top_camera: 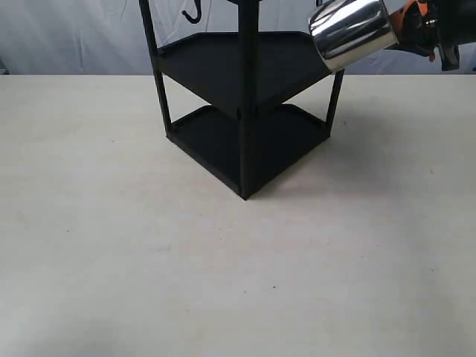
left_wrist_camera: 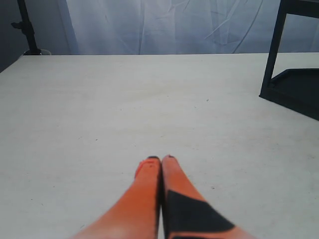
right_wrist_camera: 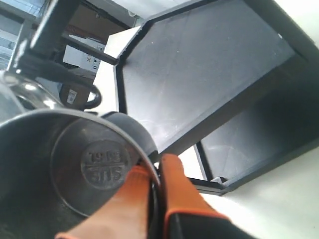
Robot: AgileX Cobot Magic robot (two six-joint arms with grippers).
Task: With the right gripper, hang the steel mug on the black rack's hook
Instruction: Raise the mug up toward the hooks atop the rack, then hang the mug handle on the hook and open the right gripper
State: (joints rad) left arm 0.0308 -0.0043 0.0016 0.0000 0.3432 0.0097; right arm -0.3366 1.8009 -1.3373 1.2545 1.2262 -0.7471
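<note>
1. The steel mug is up in the air at the upper right of the outside view, tipped on its side.
2. The right pincer holds the mug by its wall. One orange finger is inside the mug and the other is outside, squeezed tight on the rim.
3. The mug is next to the right edge of the black rack, near its upper shelf.
4. The rack stands on the pale bench, at the top middle of the outside view.
5. A small curved hook shows at the top left of the rack, well apart from the mug.
6. The left pincer is low over the bench with its fingers pressed together, holding nothing.
</note>
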